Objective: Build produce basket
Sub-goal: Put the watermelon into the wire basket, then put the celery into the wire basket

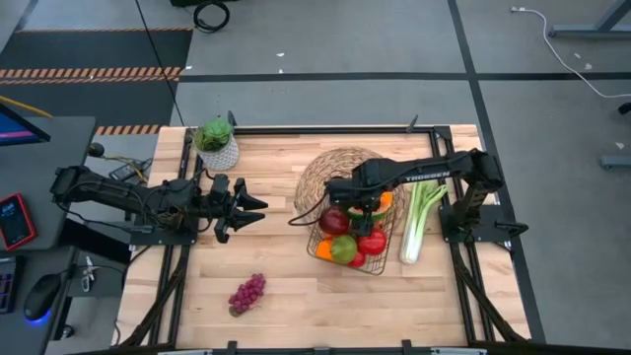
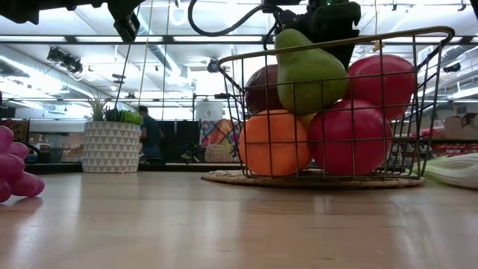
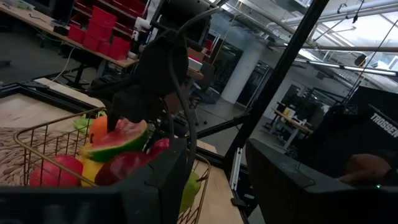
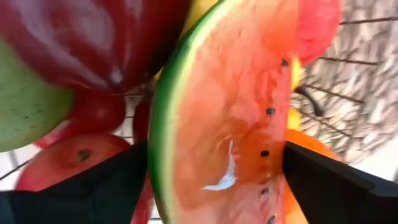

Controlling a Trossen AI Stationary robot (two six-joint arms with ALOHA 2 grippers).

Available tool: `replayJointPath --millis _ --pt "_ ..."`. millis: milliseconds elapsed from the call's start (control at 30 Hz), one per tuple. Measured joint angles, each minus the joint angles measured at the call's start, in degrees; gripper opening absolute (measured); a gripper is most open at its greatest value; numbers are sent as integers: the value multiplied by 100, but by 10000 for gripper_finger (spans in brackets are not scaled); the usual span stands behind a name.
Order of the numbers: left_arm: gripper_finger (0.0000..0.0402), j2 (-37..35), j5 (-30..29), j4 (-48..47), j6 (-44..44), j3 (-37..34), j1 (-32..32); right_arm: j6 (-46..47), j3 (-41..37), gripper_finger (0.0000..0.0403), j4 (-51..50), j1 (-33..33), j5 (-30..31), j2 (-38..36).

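Observation:
The wire basket (image 1: 312, 251) stands on the table's right half, holding red apples (image 2: 351, 138), an orange (image 2: 275, 142) and a green pear (image 2: 310, 71). My right gripper (image 1: 367, 204) hangs over it, open around the watermelon slice (image 4: 224, 124), which lies on top of the pile (image 3: 118, 140). Purple grapes (image 1: 247, 293) lie on the bare table near the front. A celery stalk (image 1: 419, 222) lies just right of the basket. My left gripper (image 1: 254, 209) waits open above the table's left half, pointing at the basket with nothing between its fingers. My right gripper has the watermelon slice between its two fingers: one finger is at the green rind side (image 4: 163, 155), the other at the opposite flesh edge (image 4: 277, 155). The fingers come from above, pointing down. The slice rests tilted on the other fruit in the basket.
A potted green plant (image 1: 217, 143) stands at the far left corner. A round woven mat (image 1: 330, 173) lies under the basket's far part. Bare wood shows between the left gripper, the grapes and the basket. Black frame rails run along the table's edges.

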Motion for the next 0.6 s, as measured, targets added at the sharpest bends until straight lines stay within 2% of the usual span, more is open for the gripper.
replayJointPath --millis 133,267,433,600 --pt "172 -1 0 1 2 0 -2 108 0 395 -27 -125 -540 0" --pt "172 1 -1 1 2 0 -1 147 192 381 -341 -284 -944 7" --pt "172 0 -2 1 0 0 -2 238 733 376 -931 -347 -788 4" --pt "172 1 -1 -3 -1 0 -2 228 1138 377 -1138 -250 -249 -110"
